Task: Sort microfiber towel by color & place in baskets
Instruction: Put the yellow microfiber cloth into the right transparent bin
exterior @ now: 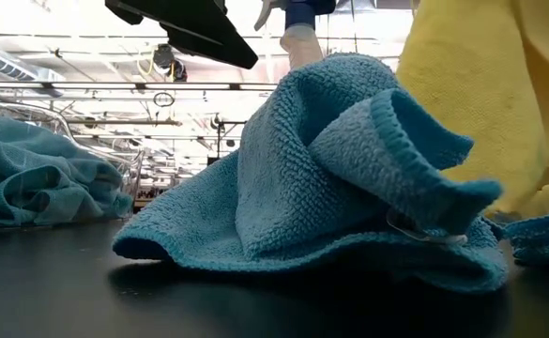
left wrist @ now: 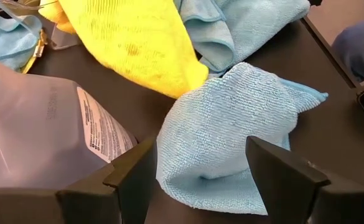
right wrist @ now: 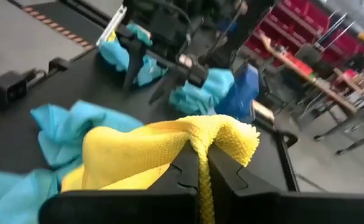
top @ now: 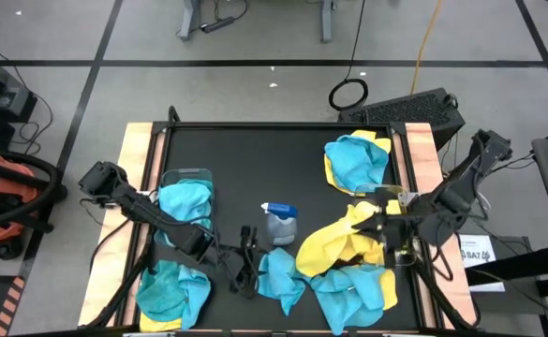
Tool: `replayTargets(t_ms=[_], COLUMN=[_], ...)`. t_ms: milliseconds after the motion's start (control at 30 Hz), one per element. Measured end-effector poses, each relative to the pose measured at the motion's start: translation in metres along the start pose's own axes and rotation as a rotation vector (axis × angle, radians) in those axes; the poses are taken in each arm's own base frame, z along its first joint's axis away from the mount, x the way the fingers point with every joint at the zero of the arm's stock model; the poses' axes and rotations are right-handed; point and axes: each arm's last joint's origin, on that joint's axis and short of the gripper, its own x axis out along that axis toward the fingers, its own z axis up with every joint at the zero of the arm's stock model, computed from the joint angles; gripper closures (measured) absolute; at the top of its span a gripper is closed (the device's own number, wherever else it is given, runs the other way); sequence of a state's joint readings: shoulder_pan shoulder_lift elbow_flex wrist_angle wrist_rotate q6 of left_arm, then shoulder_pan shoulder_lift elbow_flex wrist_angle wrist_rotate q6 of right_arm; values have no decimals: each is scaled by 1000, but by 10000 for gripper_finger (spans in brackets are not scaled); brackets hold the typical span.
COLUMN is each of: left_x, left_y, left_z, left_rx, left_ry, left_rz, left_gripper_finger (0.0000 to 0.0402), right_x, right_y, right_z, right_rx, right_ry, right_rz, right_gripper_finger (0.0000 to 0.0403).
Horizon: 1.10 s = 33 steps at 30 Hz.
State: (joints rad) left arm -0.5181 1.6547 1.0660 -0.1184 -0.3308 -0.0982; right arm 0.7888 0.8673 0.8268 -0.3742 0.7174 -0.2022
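My left gripper [left wrist: 197, 180] is open and low over the table's near middle. Its fingers are above a crumpled teal towel [left wrist: 225, 143] [top: 281, 276] that lies on the table; I see no touch. My right gripper [right wrist: 201, 163] [top: 375, 225] is shut on a yellow towel [top: 334, 241], right of centre. One clear basket [top: 187, 176] at the left holds a teal towel [top: 184, 200]. More teal and yellow towels lie heaped at the near left [top: 170, 290], near right [top: 353, 290] and far right [top: 356, 159]. A second clear basket is at the right, partly hidden. My right gripper pinches a raised fold of the yellow towel [right wrist: 216, 134] between its two fingers, which come in about level from the table's right side. The cloth drapes slack away from the fingers toward the table's middle, and its lower part [top: 313, 253] rests beside the teal towels.
A grey spray bottle with a blue top [top: 278, 223] stands at the table's middle, just beyond my left gripper and close to the yellow towel. Wooden rails [top: 138, 150] run along the table's left and right edges. Bare black table [top: 255, 159] shows at the far middle.
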Motion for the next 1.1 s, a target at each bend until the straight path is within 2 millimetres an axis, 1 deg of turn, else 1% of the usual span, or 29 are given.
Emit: replayTargets(t_ms=[133, 267, 467, 600, 667, 767, 867, 1100], left_x=[1, 2, 2, 2, 2, 2, 2, 2], left_y=[4, 5, 5, 5, 5, 5, 5, 7], left_z=[0, 0, 0, 0, 0, 0, 0, 0], left_rx=[-8, -9, -10, -10, -10, -10, -11, -40], left_ry=[2, 2, 3, 3, 3, 3, 4, 5], left_rz=[10, 12, 11, 11, 11, 11, 11, 16], left_gripper_finger=[150, 150, 150, 150, 150, 150, 150, 150], right_x=[-17, -40, -81, -100, -107, -112, -114, -118], right_y=[-18, -37, -63, -74, -77, -77, -76, -76], right_z=[-9, -18, -33, -42, -46, -52, -58, -73], right_rx=[27, 54, 185, 237, 246, 241, 240, 282], right_ry=[11, -18, -173, -270, -306, -312, -284, -190], right_rz=[-4, -9, 101, 201, 247, 323, 368, 389], right_gripper_finger=[402, 402, 403, 403, 403, 403, 403, 403])
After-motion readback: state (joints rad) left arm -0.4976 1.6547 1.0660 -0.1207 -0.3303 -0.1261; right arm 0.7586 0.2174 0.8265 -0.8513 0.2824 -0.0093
